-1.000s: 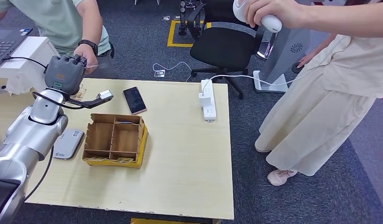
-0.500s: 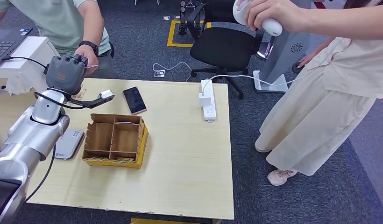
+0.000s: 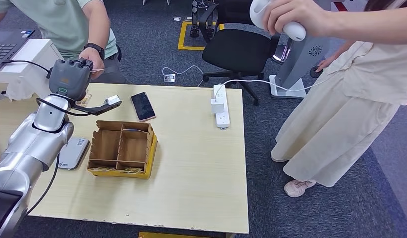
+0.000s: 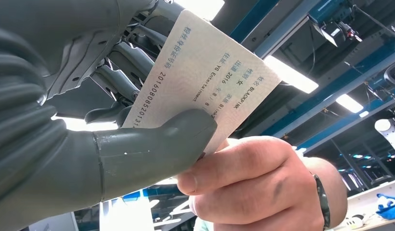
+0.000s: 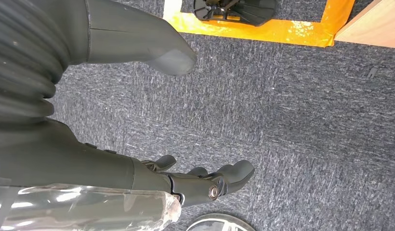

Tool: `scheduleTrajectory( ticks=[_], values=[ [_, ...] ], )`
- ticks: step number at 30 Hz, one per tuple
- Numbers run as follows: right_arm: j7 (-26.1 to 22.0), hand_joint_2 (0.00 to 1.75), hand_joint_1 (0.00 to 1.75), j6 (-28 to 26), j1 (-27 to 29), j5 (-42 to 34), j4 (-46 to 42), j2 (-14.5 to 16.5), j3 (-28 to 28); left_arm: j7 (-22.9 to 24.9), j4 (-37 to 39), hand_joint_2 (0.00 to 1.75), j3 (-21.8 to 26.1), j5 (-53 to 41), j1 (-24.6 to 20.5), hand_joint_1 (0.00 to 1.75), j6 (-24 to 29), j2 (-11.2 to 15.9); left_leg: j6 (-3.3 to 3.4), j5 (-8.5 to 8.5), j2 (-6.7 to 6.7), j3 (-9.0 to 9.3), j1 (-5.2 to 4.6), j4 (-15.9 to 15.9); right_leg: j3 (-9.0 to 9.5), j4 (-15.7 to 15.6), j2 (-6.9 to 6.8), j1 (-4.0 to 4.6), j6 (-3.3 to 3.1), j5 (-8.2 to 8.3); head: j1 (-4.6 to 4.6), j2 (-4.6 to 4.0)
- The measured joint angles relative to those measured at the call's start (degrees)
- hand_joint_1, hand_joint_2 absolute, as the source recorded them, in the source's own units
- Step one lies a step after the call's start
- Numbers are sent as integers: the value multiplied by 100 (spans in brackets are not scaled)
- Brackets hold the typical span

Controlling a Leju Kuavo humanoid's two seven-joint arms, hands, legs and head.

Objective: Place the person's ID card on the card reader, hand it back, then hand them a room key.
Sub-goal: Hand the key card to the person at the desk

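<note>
My left hand (image 3: pixel 69 79) is raised at the table's far left corner, right against the hand (image 3: pixel 94 58) of a seated person in a green shirt. In the left wrist view my thumb (image 4: pixel 157 139) and fingers pinch the white ID card (image 4: pixel 205 77). The person's hand (image 4: pixel 253 187) grips the same card at its other edge. The white card reader (image 3: pixel 72 152) lies on the table beside my left forearm. A wooden compartment box (image 3: pixel 153 148) stands next to it. My right hand (image 5: pixel 205 180) hangs over grey carpet with fingers apart, holding nothing.
On the table (image 3: pixel 191 163) lie a phone (image 3: pixel 143 106) and a white power strip (image 3: pixel 220 105). A small camera on a black bracket is fixed to my left wrist. A second person (image 3: pixel 350 94) stands at the right, holding a white object (image 3: pixel 288 25). An office chair (image 3: pixel 238 49) is behind the table.
My left hand stays at the person's hand with the card. The standing person's raised hand has drifted slightly right.
</note>
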Motion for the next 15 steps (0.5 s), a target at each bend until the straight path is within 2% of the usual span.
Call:
scheduleTrajectory(
  ticks=[3, 15],
  values=[
    [0, 175, 0, 0, 2, 0, 1, 0, 0, 23, -1, 175, 0, -4, 19, 0, 5, 2, 0, 0, 0, 0, 0, 0, 0, 0, 0, 0, 0, 0, 0, 0],
    [17, 175, 0, -2, 25, -19, 1, 0, 13, 207, -17, 175, 2, -228, 116, 0, 107, 84, 0, 0, -1, 0, 1, 0, 1, 1, -1, 0, 0, 0, 1, -1]
  ],
)
